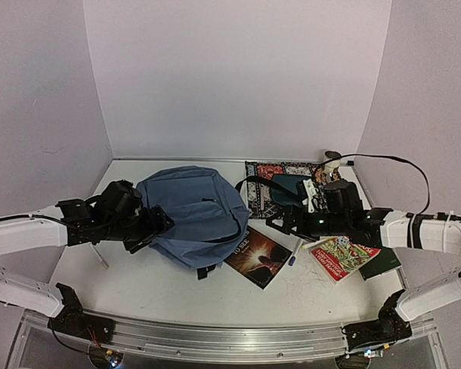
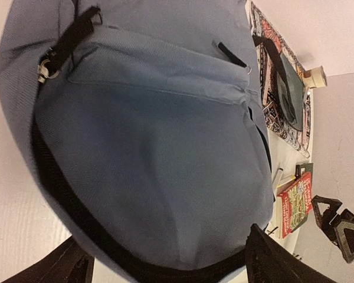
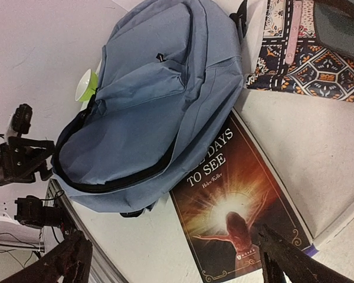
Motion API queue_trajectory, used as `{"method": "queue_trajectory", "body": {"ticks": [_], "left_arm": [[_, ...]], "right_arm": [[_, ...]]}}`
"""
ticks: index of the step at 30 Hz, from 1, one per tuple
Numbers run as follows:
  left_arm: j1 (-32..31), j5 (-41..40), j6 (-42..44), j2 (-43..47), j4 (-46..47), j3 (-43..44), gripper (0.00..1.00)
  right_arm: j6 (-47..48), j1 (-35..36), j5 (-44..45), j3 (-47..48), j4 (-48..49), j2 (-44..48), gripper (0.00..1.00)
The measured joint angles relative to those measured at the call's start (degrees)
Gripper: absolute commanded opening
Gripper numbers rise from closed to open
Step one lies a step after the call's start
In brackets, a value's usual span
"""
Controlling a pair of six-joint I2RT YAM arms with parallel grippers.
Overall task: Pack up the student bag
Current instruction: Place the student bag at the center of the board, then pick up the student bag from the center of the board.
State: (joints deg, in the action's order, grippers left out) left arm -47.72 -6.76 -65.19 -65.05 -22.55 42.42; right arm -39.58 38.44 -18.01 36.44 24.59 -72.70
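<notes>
The bag [image 1: 190,215], soft matte slate-blue fabric with black zip trim, lies flat at centre left of the top view. Its pocket side faces up and its long axis runs diagonally, upper left to lower right. The left gripper [image 2: 168,262] is spread wide about the bag's black-edged rim. The right gripper [image 3: 174,259] is spread above a glossy dark book [image 3: 236,218].

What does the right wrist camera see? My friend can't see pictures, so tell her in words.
A big slate-blue backpack lies on a white table, its lower edge overlapping a dark book with a glowing sunburst cover. A patterned cloth sits at top right, and the camera's own dark jaws stand wide apart in the bottom corners.
</notes>
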Motion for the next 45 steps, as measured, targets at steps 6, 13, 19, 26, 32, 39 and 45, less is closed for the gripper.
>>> {"method": "queue_trajectory", "body": {"ticks": [6, 13, 19, 26, 32, 39, 45], "left_arm": [[0.13, -5.96, 7.54, 3.97, -6.44, 2.91, 0.9], [3.57, -6.88, 17.25, -1.37, -8.48, 6.6, 0.86], [8.34, -2.28, 24.31, -7.47, -8.41, 7.09, 0.77], [8.54, 8.19, 27.88, -11.12, -5.78, 6.73, 0.67], [8.51, 15.17, 27.94, -11.09, -2.68, 4.47, 0.64], [8.14, 20.0, 27.9, -10.58, -0.64, 2.21, 0.63], [7.79, 22.41, 27.88, -8.46, 0.55, 2.04, 0.67]], "right_arm": [[-3.17, 4.06, 3.91, 3.41, -0.27, -3.46, 0.98], [-9.79, 9.64, 8.86, 8.66, -0.19, -11.67, 0.98], [-16.26, 14.44, 12.19, 12.63, 0.63, -20.51, 0.98], [-22.54, 18.06, 14.56, 15.59, 4.49, -27.17, 0.98], [-24.88, 19.44, 15.08, 19.97, 6.56, -31.13, 0.94], [-26.18, 20.01, 15.91, 23.5, 7.53, -33.83, 0.63], [-26.79, 20.56, 16.3, 24.61, 7.59, -35.76, 0.12]]}}
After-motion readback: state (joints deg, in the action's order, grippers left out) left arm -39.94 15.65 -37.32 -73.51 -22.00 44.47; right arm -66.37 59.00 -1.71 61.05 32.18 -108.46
